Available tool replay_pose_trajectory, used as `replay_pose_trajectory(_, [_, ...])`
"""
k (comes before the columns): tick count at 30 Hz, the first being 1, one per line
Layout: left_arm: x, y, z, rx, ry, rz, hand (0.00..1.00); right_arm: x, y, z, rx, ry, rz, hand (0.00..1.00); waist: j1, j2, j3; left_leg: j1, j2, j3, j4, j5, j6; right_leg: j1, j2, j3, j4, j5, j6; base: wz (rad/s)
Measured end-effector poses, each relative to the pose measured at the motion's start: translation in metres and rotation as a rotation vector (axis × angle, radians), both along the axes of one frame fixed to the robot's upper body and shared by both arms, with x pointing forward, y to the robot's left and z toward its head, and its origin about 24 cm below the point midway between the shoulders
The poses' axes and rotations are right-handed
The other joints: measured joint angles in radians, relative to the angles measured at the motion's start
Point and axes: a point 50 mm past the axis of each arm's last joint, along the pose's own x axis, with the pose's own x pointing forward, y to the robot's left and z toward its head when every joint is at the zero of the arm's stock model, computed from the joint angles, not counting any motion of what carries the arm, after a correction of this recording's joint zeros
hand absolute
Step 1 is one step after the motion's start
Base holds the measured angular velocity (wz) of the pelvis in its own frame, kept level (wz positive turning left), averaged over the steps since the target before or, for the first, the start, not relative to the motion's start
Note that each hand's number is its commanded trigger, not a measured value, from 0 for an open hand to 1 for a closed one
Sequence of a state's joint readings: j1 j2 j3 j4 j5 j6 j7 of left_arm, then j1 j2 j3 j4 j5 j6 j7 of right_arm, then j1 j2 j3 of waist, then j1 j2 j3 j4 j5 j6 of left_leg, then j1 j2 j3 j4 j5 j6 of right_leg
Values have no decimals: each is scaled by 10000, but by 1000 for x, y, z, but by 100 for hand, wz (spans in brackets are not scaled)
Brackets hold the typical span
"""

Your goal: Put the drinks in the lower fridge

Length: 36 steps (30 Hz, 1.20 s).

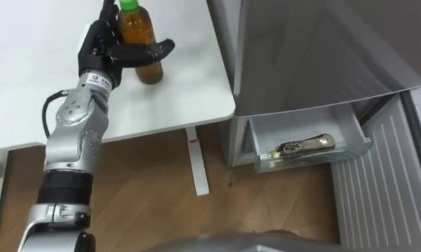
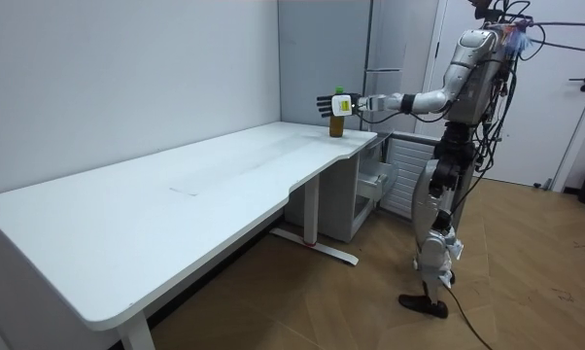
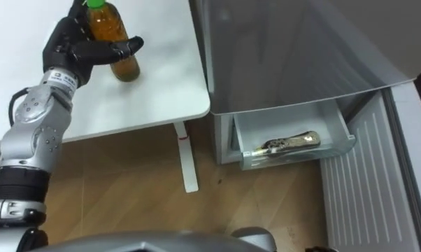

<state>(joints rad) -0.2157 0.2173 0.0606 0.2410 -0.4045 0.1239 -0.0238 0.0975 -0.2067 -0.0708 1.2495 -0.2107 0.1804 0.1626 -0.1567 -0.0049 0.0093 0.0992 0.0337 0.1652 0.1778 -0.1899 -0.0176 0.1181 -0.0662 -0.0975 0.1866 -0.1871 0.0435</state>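
Left hand [image 1: 112, 54], fingers wide, flanks upright tea bottle [image 1: 137, 26] on worktop [image 1: 189, 91], not yet lifted; another drink [image 1: 305, 145] already lies in open fridge drawer [image 1: 315, 159].

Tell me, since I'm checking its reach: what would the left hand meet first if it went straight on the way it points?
The bottle. It stands upright on the white table, directly in front of the left hand and close to the palm. Whether they already touch is unclear.

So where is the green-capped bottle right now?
The bottle stands upright on the white table, upper left in the eye views, near the corner beside the fridge, between thumb and fingers of the left hand.
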Motion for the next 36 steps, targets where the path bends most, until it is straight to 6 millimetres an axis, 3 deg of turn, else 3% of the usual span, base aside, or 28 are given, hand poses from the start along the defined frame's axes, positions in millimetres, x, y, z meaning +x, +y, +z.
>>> replay_pose_trajectory(5, [7,-2,8,-542,-258,34,0,0,0,0,-61,129,-43,0,-26,34,-8,16,5,93,-66,1,1,-55,25,128,-11,0,0,-6])
replay_pose_trajectory(16, [10,0,-1,-1127,170,181,0,5,0,0,-183,110,472,0,-69,170,9,-8,13,152,-92,0,0,-159,26,159,-17,0,0,-1])
replay_pose_trajectory(18, [12,-1,1,-1115,88,156,16,5,0,0,-232,175,683,0,-82,205,19,-9,13,154,-102,0,0,-158,26,160,-17,0,0,0])
replay_pose_trajectory(20, [15,-1,4,-1088,28,134,61,5,0,0,-276,253,929,0,-90,236,24,-6,13,154,-104,0,0,-158,26,161,-17,0,0,0])
replay_pose_trajectory(21, [16,-1,4,-1089,54,139,67,5,0,0,-290,272,997,0,-94,243,20,-6,13,155,-104,0,-1,-156,26,161,-16,0,0,0])
replay_pose_trajectory(22, [16,-1,3,-1086,80,149,87,5,0,0,-298,281,1052,0,-114,252,18,-3,13,155,-105,0,-1,-157,26,162,-16,0,0,0])
replay_pose_trajectory(23, [16,0,3,-1081,93,155,100,5,1,0,-293,283,1064,0,-124,253,18,0,13,155,-104,0,0,-159,26,163,-16,0,0,0])
replay_pose_trajectory(36, [15,10,-6,-669,581,387,100,11,2,0,-321,255,1321,0,-304,257,13,-5,12,180,-75,1,0,-177,26,195,-29,-1,1,0])
